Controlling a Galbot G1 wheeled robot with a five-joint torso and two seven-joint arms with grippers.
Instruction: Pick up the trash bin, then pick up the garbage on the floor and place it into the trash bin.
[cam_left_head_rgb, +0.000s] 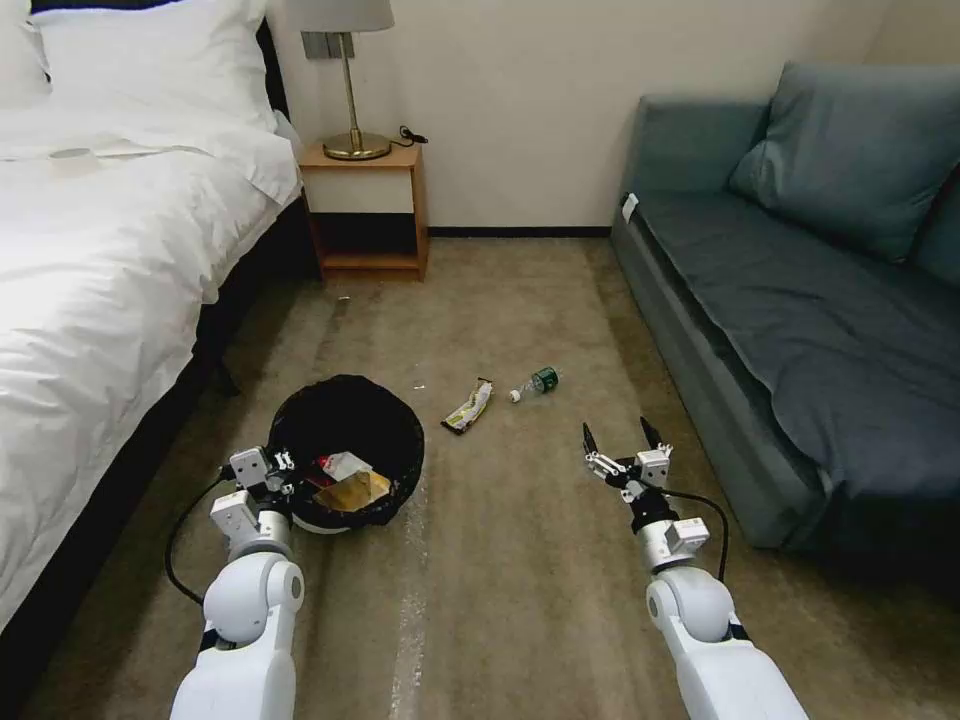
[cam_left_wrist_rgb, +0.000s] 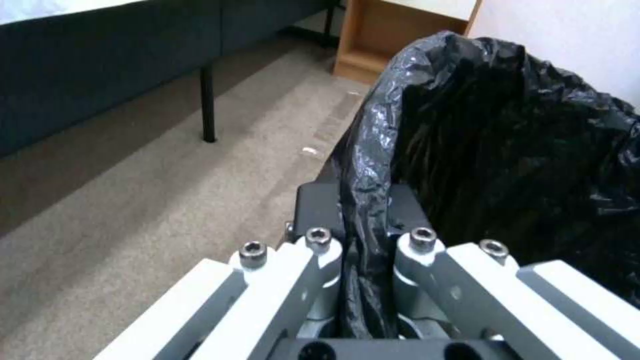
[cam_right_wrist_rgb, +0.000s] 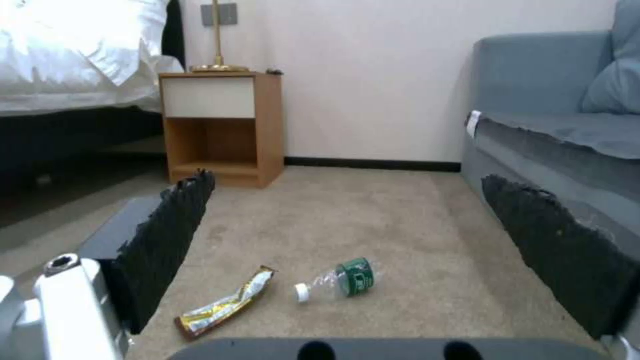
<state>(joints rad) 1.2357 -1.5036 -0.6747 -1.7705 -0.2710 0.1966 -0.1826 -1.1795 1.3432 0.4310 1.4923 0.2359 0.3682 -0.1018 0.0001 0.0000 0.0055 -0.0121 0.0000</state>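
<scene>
Black-lined bin (cam_left_head_rgb: 345, 425) is held above the carpet (cam_left_head_rgb: 520, 560) beside the bed (cam_left_head_rgb: 90, 250), left gripper (cam_left_wrist_rgb: 363, 235) jaws pinching its rim. Bottle (cam_left_head_rgb: 535, 383) lies cap toward the wrapper (cam_left_head_rgb: 468, 406); right gripper (cam_left_head_rgb: 622, 442) jaws spread.

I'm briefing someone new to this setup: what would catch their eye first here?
Probably the bin with its black liner, held above the carpet beside the bed, its rim pinched by the left tool; a red packet and brown bag lie inside. Next, the wrapper and bottle on the floor, ahead of the open right tool.
</scene>
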